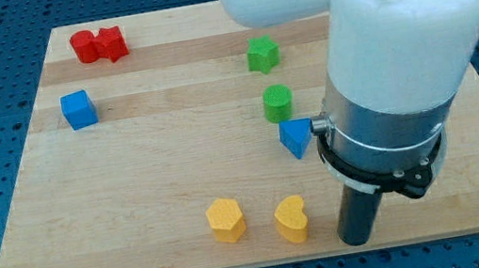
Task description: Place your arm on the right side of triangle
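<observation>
The blue triangle [296,136] lies on the wooden board [160,174], right of centre. My tip [357,240] touches the board near the bottom edge, below and to the right of the triangle, and just right of a yellow heart-shaped block [292,219]. The arm's white and grey body [394,82] rises over the triangle's right side and hides the board behind it.
A green cylinder [278,103] sits just above the triangle, and a green star-like block [262,54] higher up. A yellow hexagon [226,220] lies left of the heart. A blue cube [78,110] and two red blocks [99,46] are at the upper left.
</observation>
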You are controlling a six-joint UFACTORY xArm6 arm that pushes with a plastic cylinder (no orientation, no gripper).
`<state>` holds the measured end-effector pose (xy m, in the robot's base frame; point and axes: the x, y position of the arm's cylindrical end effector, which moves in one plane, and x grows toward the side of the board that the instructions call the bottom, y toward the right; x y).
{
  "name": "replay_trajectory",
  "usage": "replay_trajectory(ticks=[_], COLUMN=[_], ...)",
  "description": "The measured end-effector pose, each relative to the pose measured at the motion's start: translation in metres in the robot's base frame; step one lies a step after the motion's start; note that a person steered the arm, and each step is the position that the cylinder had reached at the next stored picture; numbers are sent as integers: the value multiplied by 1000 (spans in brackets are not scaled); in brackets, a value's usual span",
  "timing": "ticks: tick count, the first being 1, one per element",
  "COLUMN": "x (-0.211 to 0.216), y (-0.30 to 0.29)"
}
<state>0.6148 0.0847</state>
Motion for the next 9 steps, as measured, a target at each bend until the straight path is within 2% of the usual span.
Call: replay_trajectory(ticks=[6,7,8,9], x=[-13,-85,-125,-126], y=[0,13,22,22])
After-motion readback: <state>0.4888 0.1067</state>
